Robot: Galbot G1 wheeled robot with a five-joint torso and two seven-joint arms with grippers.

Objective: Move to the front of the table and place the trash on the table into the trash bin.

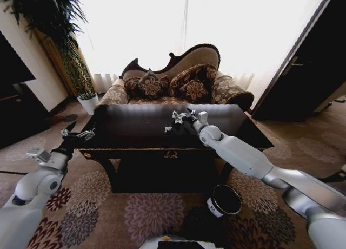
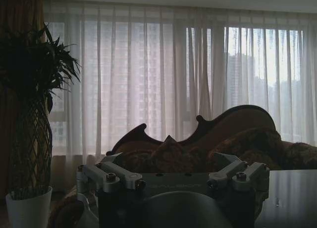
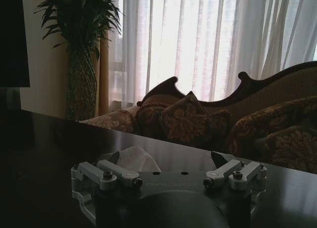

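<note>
Trash (image 1: 177,118), crumpled white tissue, lay on the glossy table (image 1: 135,131) toward its far edge, a little right of centre. The right gripper (image 1: 188,117) hung over the tabletop just beside the tissue, reaching in from the right; in the right wrist view the tissue (image 3: 132,158) sat directly ahead of the fingers (image 3: 218,160), which stood spread apart and held nothing. The tissue had no clear long axis, being a loose wad. The right arm was much the nearer; the left gripper (image 1: 77,134) hovered at the table's left end, well apart from the trash, its jaws spread and empty. The bin (image 1: 224,201) stood on the carpet in front of the table, below the right forearm, so the carry would likely run back toward the robot and down. Whether the fingertips already touched the tissue could not be made out, and I could not make out any can on the dark, reflective top.
</note>
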